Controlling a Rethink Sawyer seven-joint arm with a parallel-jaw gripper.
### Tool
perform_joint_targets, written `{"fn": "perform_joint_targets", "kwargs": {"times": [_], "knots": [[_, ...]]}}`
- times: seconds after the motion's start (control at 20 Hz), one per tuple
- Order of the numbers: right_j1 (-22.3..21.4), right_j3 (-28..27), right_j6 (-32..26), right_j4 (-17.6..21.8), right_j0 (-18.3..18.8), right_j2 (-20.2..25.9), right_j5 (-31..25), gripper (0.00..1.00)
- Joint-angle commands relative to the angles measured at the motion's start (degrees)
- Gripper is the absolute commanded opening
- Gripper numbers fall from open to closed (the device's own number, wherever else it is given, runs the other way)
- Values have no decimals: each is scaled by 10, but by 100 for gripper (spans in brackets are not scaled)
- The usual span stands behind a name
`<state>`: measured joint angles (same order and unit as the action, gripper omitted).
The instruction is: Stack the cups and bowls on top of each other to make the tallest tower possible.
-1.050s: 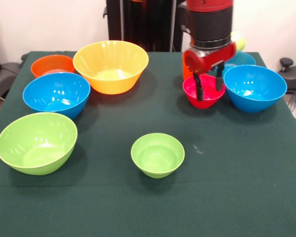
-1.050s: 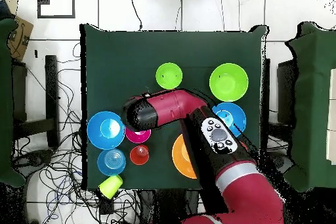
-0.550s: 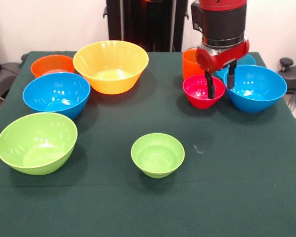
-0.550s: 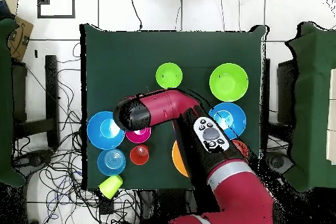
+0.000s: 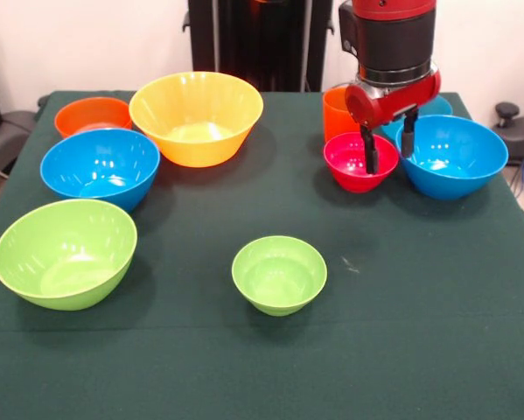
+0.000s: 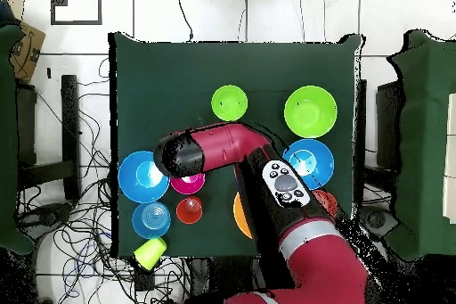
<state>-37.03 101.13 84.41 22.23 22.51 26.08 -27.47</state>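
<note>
Overhead view: arm (image 6: 233, 144) over yellow bowl (image 6: 240, 217) (fingers (image 5: 367, 150) apart, astride red-pink bowl (image 5: 350, 163) rim).

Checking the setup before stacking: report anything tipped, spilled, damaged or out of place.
One oddity: the yellow-green cup lies tilted at the table's corner, partly over the edge. The bowls sit upright and apart; the gripper, open, straddles the red-pink bowl's rim.

Arm-hidden yellow bowl (image 6: 239, 216), orange bowl (image 6: 326, 200)

Bright even light, glossy glare
</note>
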Motion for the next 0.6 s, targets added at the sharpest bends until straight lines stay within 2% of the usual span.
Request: {"fn": "perform_joint_targets", "kwargs": {"times": [0.05, 0.6], "knots": [[22, 15, 77, -30, -16, -5, -40, 100], [30, 32, 65, -51, -14, 6, -17, 100]]}}
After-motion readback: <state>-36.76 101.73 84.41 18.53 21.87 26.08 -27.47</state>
